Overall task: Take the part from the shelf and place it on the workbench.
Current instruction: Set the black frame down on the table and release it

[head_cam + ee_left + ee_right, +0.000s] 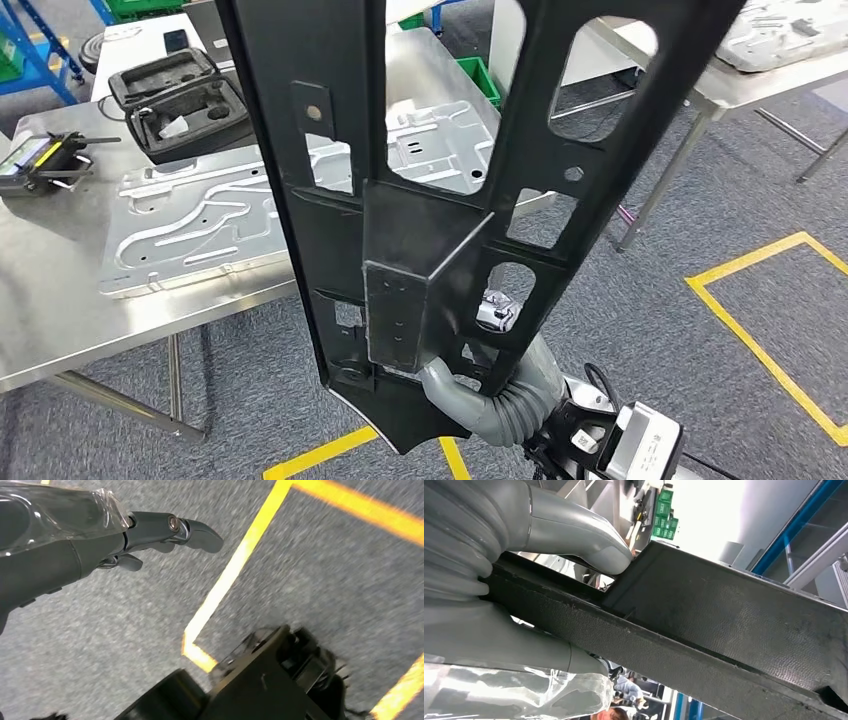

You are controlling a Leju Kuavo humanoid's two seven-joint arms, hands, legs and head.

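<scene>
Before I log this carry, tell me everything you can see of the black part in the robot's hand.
The black part is a large flat frame, matt and finely textured, with cut-out windows, small round holes and a boxy bracket at its middle. It stands roughly upright, held up in front of the metal workbench. The right hand grips its lower end; in the right wrist view the thumb presses against it.

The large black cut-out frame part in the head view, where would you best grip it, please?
Probably low down, where the right hand already holds the large black cut-out frame part: come from below and behind, closing around the narrow bar beside the boxy centre bracket. The cut-outs leave room for fingers.
</scene>
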